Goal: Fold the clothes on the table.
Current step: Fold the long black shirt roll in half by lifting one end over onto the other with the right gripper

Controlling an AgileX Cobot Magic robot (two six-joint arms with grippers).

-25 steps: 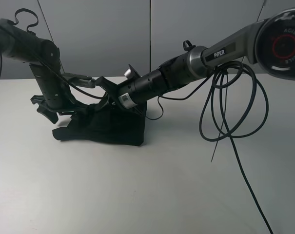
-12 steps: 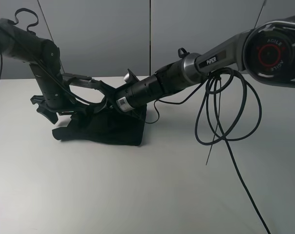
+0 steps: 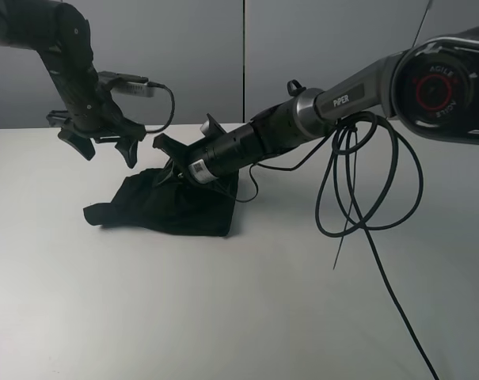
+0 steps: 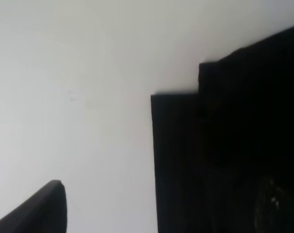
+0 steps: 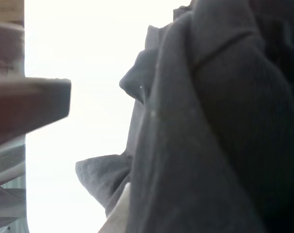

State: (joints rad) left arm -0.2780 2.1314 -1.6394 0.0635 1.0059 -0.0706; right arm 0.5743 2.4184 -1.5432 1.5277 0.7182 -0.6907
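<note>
Left claw (image 3: pixel 108 150) of mine is released: its two fingers stand wide apart and point down, with nothing between them. It hangs in the air above the table (image 3: pixel 223 317), over the far left part, a little beyond the left end of the T-shirt (image 3: pixel 176 210) and not touching it. In the left wrist view I see one finger (image 4: pixel 40 208) over the white top. A big black shape is on the other side, and I cannot say if it is cloth or my own finger.

The right claw (image 3: pixel 166 161) reaches across from the right side, and it is clenched on a raised fold at the far edge of the T-shirt. The cloth climbs up to it in a small peak. In the right wrist view the black cloth (image 5: pixel 210 145) is bunched very close and hides one finger; the other finger (image 5: pixel 30 107) shows beside it.

The T-shirt lies as a crumpled black heap on the left half of the table, nearer to the far edge than to the near one. Its near side rests flat on the top.

A loop of black cable (image 3: pixel 366 182) hangs from my right arm down to the table, well apart from the T-shirt.
</note>
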